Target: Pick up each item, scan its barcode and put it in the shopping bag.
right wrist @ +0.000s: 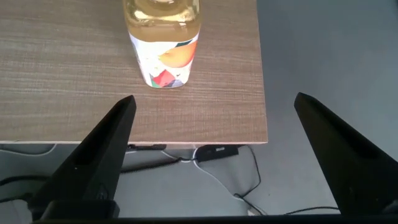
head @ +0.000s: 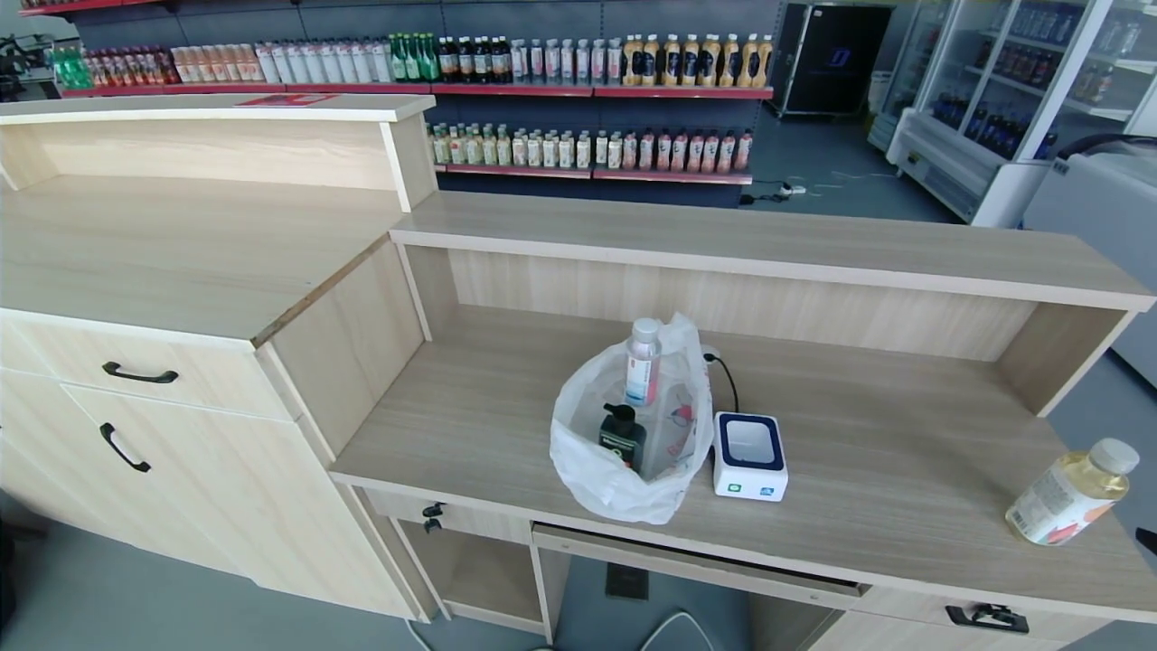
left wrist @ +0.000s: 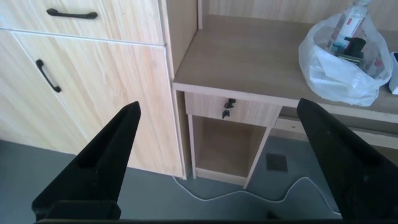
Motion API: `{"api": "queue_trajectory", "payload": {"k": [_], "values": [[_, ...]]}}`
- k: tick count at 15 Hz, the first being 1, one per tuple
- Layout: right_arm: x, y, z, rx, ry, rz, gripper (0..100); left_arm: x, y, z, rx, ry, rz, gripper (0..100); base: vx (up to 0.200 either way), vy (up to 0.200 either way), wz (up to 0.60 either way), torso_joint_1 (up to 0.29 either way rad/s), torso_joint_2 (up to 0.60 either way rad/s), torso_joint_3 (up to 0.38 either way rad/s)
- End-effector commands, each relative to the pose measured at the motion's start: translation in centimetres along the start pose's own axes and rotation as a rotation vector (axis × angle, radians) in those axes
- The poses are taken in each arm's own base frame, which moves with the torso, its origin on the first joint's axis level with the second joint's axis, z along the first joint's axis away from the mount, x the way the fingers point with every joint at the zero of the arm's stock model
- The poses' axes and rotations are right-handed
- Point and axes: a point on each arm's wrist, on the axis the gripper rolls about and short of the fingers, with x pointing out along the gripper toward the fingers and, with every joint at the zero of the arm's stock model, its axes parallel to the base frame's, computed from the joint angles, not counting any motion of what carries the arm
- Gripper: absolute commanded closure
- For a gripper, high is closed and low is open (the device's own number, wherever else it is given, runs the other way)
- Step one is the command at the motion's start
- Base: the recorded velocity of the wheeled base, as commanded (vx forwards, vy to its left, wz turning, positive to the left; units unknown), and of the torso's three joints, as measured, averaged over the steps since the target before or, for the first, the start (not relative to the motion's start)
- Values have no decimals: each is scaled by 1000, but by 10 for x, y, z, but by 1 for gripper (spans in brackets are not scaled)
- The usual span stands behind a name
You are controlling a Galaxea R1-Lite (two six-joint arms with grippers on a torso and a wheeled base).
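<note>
A white plastic shopping bag [head: 604, 470] stands open on the wooden counter [head: 470, 425], also in the left wrist view [left wrist: 339, 65]. Inside it are a clear bottle with a white cap [head: 644, 363] and a black pump bottle [head: 622, 436]. Just right of the bag sits a white and blue barcode scanner [head: 749, 455]. A bottle of yellow drink [head: 1071, 493] stands near the counter's right front corner. My right gripper [right wrist: 214, 101] is open, a short way in front of that bottle [right wrist: 163, 43], holding nothing. My left gripper [left wrist: 219, 107] is open and low, facing the cabinet front below the counter.
A raised shelf runs along the counter's back, and a taller cabinet [head: 181, 262] with black-handled drawers stands to the left. The scanner's black cable [head: 726, 375] trails behind the bag. Shelves of drinks and glass-door fridges fill the room behind. Cables lie on the floor below the counter [right wrist: 224, 168].
</note>
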Motion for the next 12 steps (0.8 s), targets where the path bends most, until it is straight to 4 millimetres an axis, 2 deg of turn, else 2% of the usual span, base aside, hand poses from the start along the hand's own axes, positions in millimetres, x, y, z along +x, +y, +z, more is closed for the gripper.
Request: {"api": "queue_trajectory", "payload": {"k": [1,12], "values": [[10,-2,-10,28,11,32,0,0,0,0,0,0,0,0,0,0,0,0,0,0],[37,-22,-15,98,-44,2,0,0,0,0,0,0,0,0,0,0,0,0,0,0]]}}
